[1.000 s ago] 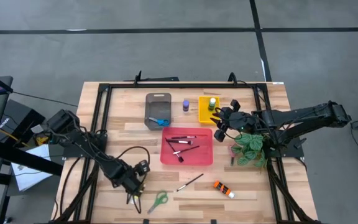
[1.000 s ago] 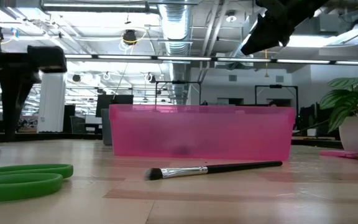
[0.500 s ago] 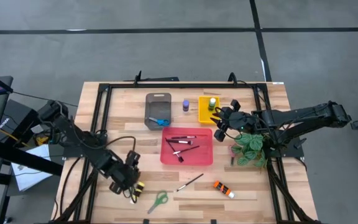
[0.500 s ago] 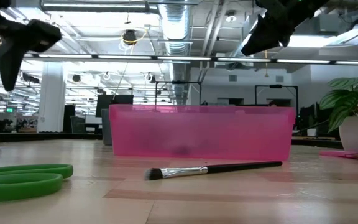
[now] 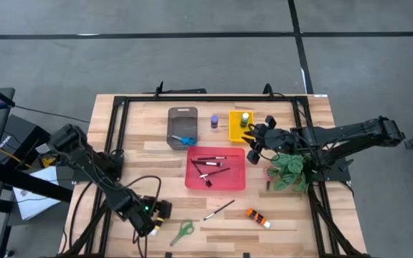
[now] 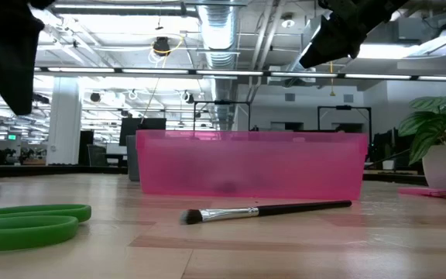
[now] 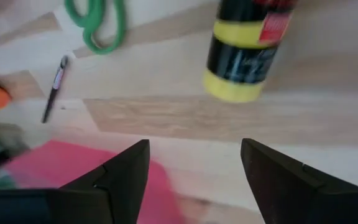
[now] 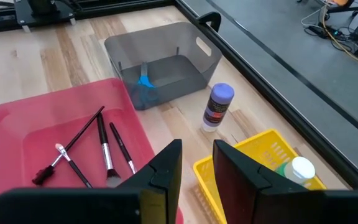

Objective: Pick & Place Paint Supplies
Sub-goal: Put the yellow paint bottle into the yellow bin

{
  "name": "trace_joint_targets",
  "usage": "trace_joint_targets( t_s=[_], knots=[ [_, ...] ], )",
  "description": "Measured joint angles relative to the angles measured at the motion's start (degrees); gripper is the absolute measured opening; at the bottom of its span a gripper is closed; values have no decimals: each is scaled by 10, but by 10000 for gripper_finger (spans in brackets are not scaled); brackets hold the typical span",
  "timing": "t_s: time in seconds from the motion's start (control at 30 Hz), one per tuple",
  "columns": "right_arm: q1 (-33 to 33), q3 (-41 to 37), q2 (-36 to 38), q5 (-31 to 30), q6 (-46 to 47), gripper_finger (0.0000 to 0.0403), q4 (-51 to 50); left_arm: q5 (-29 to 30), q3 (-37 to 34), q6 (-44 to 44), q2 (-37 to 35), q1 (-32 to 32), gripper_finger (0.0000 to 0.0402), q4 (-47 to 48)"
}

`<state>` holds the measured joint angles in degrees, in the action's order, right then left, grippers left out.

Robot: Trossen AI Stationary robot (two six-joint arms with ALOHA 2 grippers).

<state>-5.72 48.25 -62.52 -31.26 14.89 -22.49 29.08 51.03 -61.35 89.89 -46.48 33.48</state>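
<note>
My left gripper [image 5: 154,215] hovers open over the table's near left, with nothing between its fingers [image 7: 194,180]. A yellow paint bottle [image 7: 244,50] with a black label lies on the wood just beyond the fingertips. Green scissors [image 5: 183,230] lie flat near the front edge. A loose brush [image 5: 219,210] and an orange tube [image 5: 257,217] lie to their right. The red tray [image 5: 216,168] holds several brushes. My right gripper [image 5: 253,136] hangs above the gap between the red tray and the yellow tray [image 5: 239,127]. Its fingers [image 8: 197,168] are slightly apart around nothing.
A grey tray [image 5: 182,127] with blue scissors stands at the back. Between it and the yellow tray stands a purple bottle [image 5: 214,122]. A green bottle [image 8: 297,169] stands in the yellow tray. A leafy plant [image 5: 289,172] sits under the right arm. A black frame edges the table.
My left gripper has risen a little over the table's near left and rolled about its own axis. It stays open. My right gripper has kept still.
</note>
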Motion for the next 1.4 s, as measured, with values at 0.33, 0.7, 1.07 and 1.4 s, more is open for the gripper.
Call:
trace_joint_targets(
  t_s=[0.33, 0.7, 1.07, 1.4],
  knots=[
    [-47, 0, 7, 5, -3, 86, 7, 63, 0, -44, 19, -42, 225, -41],
    [-91, 0, 43, 0, 1, 86, 20, 60, 22, 22, 83, -83, 219, -31],
    [-116, 0, 45, -2, -4, 86, 20, -1, 23, 28, 92, -66, 215, -40],
    [-130, 0, 64, -3, -16, 86, 21, -28, 20, 3, 92, -41, 197, -41]
  ],
)
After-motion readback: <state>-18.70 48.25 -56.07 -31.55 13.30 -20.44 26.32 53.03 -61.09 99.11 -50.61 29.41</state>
